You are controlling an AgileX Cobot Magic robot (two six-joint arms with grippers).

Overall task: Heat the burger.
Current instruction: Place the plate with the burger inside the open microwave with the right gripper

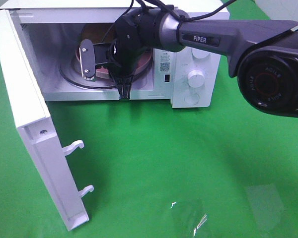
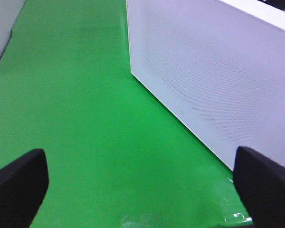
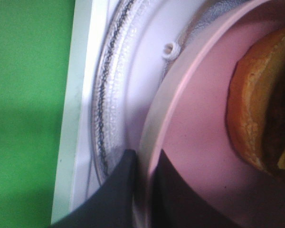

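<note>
Inside the microwave, the right gripper pinches the rim of the pink plate, which rests on the turntable. The burger sits on the plate. Left gripper is spread wide over green cloth, beside the open door.
</note>
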